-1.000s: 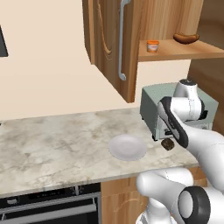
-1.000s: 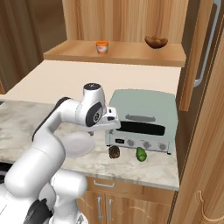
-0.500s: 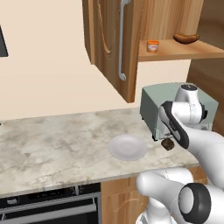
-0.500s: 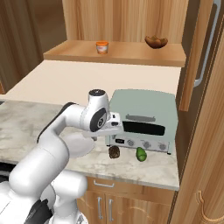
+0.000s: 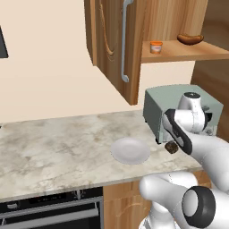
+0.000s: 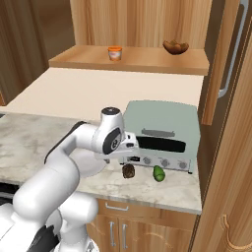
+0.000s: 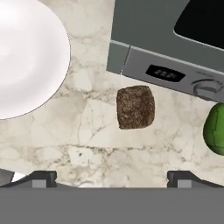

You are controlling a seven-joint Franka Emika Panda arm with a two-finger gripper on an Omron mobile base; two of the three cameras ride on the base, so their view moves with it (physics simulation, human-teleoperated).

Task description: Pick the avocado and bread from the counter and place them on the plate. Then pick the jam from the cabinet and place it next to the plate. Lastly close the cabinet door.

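In the hand view, the white plate (image 7: pixel 26 57) fills the upper left on the bench (image 7: pixel 87 140). The bread (image 7: pixel 135 107) lies in the middle, the avocado (image 7: pixel 216 129) at the right edge. The hand (image 7: pixel 111 177) is opened wide, holding nothing.

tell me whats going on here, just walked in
A white robot arm is reaching over the counter in front of the toaster oven, its gripper hanging with jaws open above the bread. Nothing is held. The bread and the avocado lie on the counter by the oven; the plate is bare. The jam sits on the cabinet shelf, door open.
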